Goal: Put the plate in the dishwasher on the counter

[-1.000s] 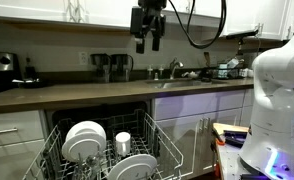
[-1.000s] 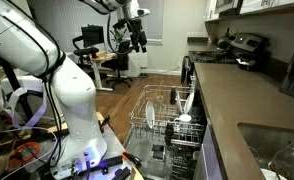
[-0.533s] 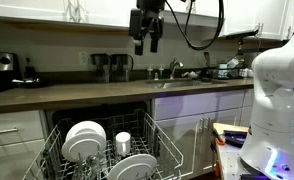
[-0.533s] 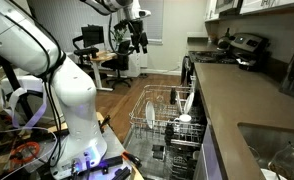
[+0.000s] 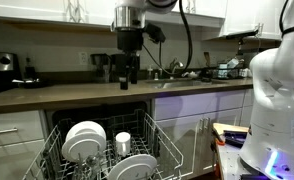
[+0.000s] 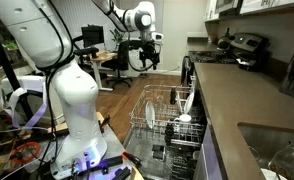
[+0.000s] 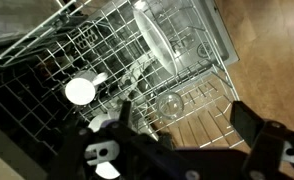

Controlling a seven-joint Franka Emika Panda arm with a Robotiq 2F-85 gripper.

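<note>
The dishwasher (image 5: 47, 125) stands open under the counter (image 5: 47, 95), its pale wire rack (image 5: 162, 140) pulled out. A white plate (image 5: 137, 166) stands on edge at the front of the rack. It also shows edge-on in the wrist view (image 7: 153, 42). Two white plates close together (image 5: 84, 141) stand further back, next to a small white cup (image 5: 123, 142). My gripper (image 5: 127, 72) hangs well above the rack, in front of the counter, open and empty. In the wrist view its dark fingers (image 7: 252, 125) frame the rack below. The gripper also shows in an exterior view (image 6: 144, 60).
The rack (image 6: 165, 118) juts into the walkway over the wooden floor. An upturned glass (image 7: 170, 103) and the cup (image 7: 80, 91) sit among the prongs. The counter holds two pitchers and a sink with dishes (image 5: 187, 75). The robot base (image 6: 75, 155) stands nearby.
My arm has swung down and sideways over the last half second. The gripper now hangs lower, at about counter height, above the open rack. Nothing in the rack has moved.
</note>
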